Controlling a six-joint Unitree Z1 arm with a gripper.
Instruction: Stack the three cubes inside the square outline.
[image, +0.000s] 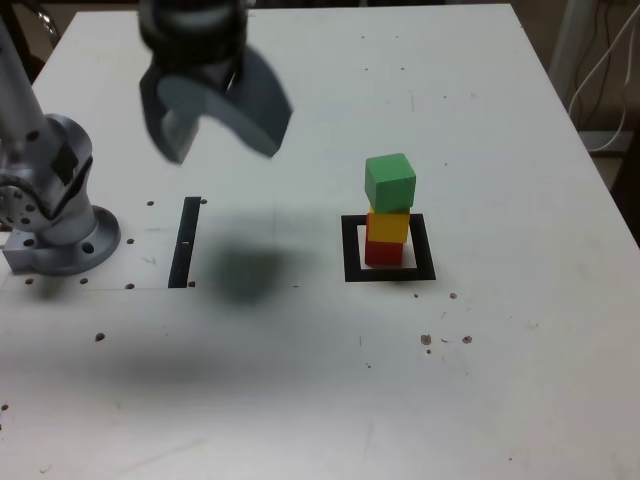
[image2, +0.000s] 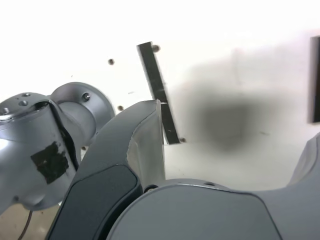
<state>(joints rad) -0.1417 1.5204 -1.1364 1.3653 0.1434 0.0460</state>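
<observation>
Inside the square outline (image: 425, 247), your three cubes stand in one stack: the red cube (image: 384, 254) on the worktop (image: 520, 350), the yellow cube (image: 388, 227) on it, the green cube (image: 390, 182) on top. To the outline's left in the exterior view, your tool (image: 222, 135) hangs above the worktop, wide apart, and the black strip (image: 185, 243) lies flat.

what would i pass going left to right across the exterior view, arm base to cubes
arm base → black strip → claw → square outline, with the stacked red, yellow and green cubes inside its span
</observation>
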